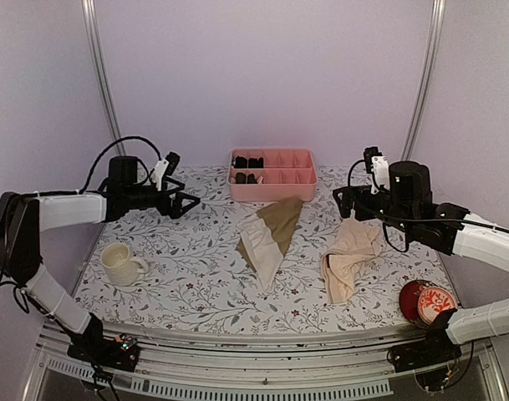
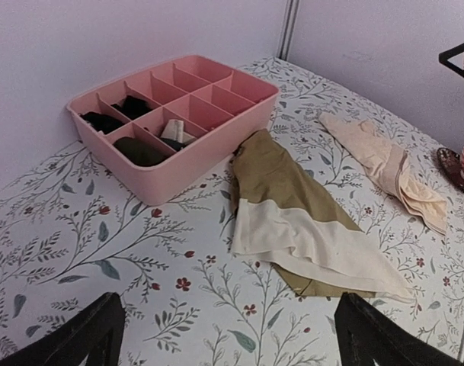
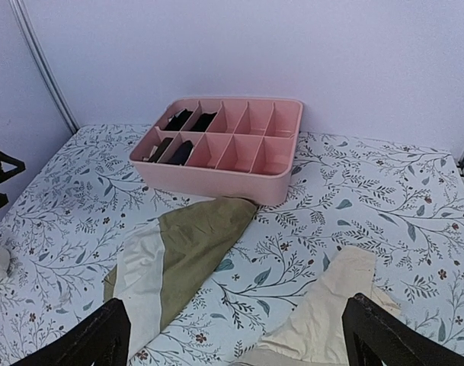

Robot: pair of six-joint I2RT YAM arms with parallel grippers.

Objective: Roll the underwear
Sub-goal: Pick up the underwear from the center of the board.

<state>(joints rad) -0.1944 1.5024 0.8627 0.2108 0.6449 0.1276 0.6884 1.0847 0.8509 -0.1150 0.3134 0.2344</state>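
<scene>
Jaws gape wide on both sides with nothing held, the left gripper (image 1: pixel 190 203) at mid-left of the top view and the right gripper (image 1: pixel 342 203) at mid-right, near the top end of the peach underwear (image 1: pixel 350 255). At centre frame the olive underwear (image 1: pixel 271 234) lies crumpled, its tip by the tray (image 1: pixel 272 194) and its cream part toward lower left, while the peach one is a rumpled strip to its right. Both look thin, limp and light, likely to bunch or slide, so I'd pinch a free edge or corner, flatten, then roll.

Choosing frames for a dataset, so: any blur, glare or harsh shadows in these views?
Top external: even soft light, sharp, faint shadow under the mug. Left wrist: sharp, no glare; left hand fingers are dark silhouettes at the bottom edge. Right wrist: sharp, evenly lit, olive-brown underwear and pink tray clear.
</scene>
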